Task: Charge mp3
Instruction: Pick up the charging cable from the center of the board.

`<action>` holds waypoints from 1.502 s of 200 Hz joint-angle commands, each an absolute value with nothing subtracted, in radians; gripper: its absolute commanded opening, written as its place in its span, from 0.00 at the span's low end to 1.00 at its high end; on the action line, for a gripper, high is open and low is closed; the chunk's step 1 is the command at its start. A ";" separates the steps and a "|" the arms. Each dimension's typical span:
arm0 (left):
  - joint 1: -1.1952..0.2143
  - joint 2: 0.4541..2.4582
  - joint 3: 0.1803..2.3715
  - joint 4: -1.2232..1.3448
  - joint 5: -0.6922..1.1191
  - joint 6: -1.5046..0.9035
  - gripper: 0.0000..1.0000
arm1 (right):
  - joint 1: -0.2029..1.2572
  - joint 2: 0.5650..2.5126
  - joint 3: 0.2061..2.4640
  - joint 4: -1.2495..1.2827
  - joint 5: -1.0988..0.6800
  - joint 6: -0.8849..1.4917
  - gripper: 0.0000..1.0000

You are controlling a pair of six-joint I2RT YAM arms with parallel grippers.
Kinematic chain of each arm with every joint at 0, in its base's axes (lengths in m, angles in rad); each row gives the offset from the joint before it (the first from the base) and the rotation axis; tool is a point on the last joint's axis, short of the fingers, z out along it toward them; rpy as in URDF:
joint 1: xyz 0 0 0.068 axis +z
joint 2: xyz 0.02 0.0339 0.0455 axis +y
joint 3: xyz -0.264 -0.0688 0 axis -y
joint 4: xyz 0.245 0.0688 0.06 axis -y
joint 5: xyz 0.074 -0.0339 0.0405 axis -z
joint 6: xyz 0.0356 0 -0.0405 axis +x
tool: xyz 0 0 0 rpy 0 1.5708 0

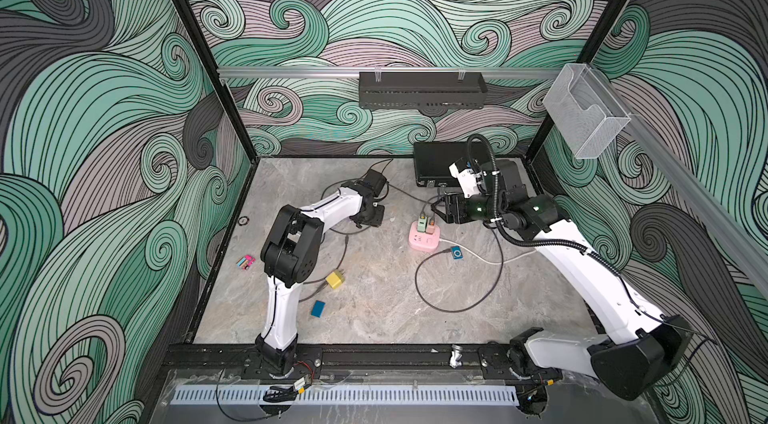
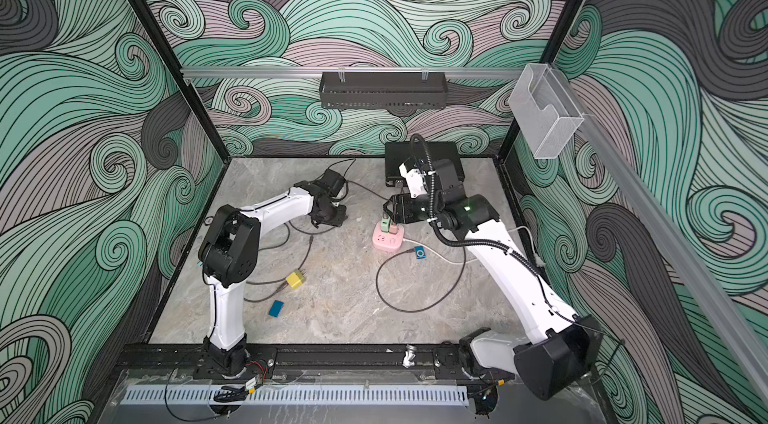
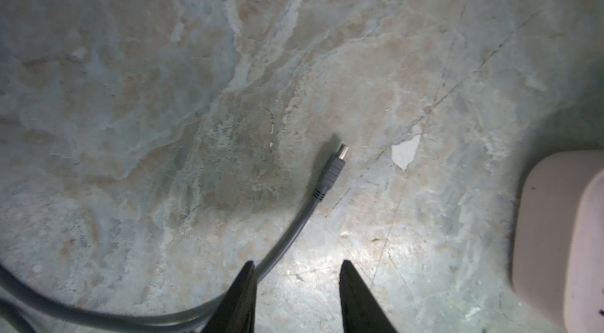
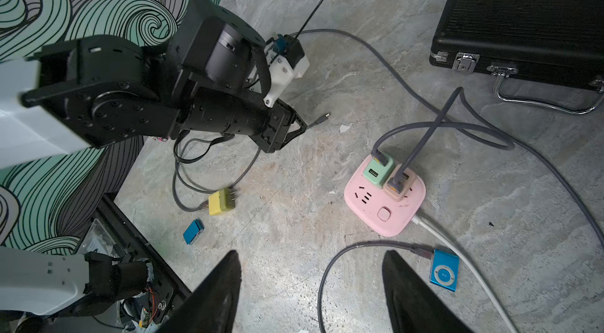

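The mp3 (image 1: 457,252) (image 2: 420,252) (image 4: 444,271) is a small blue player lying flat beside the pink power strip (image 1: 423,238) (image 4: 385,204). A grey cable (image 4: 376,243) is plugged into it and loops over the table. My right gripper (image 1: 438,209) (image 4: 311,251) hangs open above the strip, holding nothing. My left gripper (image 1: 372,218) (image 3: 298,262) is open low over the table, left of the strip. A second grey cable runs under one of its fingers, and that cable's loose plug (image 3: 336,164) (image 4: 325,116) lies free on the table.
Green and beige adapters (image 4: 379,169) (image 4: 400,184) stand in the strip with cables attached. A yellow adapter (image 1: 335,279) and a blue block (image 1: 318,308) lie front left. A black case (image 1: 440,164) stands at the back right. A small colourful item (image 1: 246,262) sits by the left wall.
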State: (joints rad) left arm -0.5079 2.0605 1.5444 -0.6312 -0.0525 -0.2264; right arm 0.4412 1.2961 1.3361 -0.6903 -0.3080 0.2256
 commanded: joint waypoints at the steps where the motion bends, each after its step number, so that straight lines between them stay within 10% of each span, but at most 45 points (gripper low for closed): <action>1: -0.516 2.094 1.553 -0.627 0.003 -0.157 0.41 | 0.445 1.333 1.372 -0.672 -0.332 0.244 0.68; 178: -0.508 2.176 1.568 -0.652 -0.020 -0.097 0.00 | 0.481 1.420 1.432 -0.743 -0.299 0.250 0.63; 300: -0.488 2.121 1.574 -0.715 -0.076 0.052 0.30 | 0.498 1.400 1.398 -0.736 -0.305 0.248 0.64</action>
